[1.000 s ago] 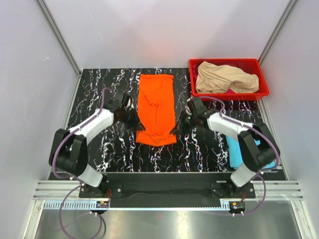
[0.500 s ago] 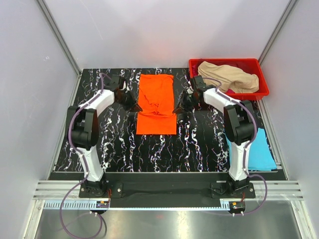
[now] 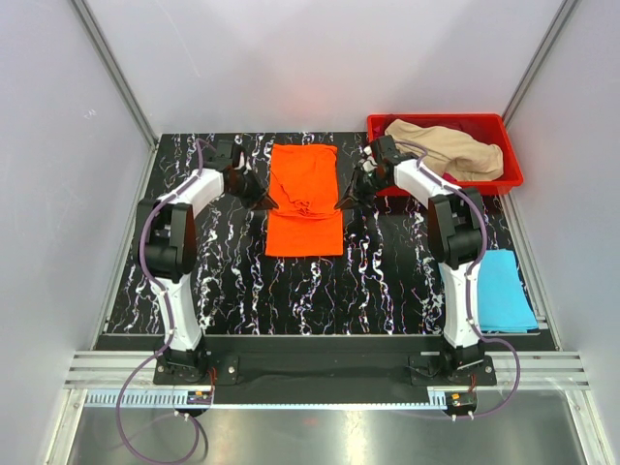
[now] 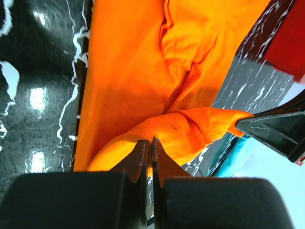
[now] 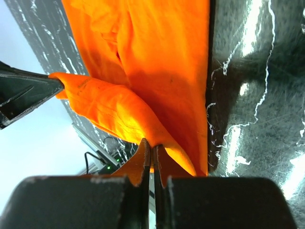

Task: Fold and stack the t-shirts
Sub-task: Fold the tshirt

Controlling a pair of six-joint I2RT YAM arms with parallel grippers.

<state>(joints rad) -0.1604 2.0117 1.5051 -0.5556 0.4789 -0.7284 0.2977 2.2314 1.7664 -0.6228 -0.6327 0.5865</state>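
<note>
The bright orange t-shirt (image 3: 304, 199) lies lengthwise at the middle back of the table, its near part lifted and carried over the far part. My left gripper (image 3: 263, 201) is shut on its left edge, seen in the left wrist view (image 4: 150, 141). My right gripper (image 3: 342, 201) is shut on its right edge, seen in the right wrist view (image 5: 151, 147). The orange cloth (image 4: 143, 62) hangs in a fold between both grippers. A light blue t-shirt (image 3: 502, 289) lies folded at the near right. A beige t-shirt (image 3: 441, 148) lies crumpled in the red bin. The magenta t-shirt is hidden.
The red plastic bin (image 3: 513, 177) stands at the back right corner, just behind my right arm. The table top is black marble-patterned (image 3: 320, 291). White walls close the left, back and right sides.
Both grippers have moved away from me toward the table's back, carrying the near hem of the orange t-shirt over its far part. The light blue t-shirt has come further into view.
</note>
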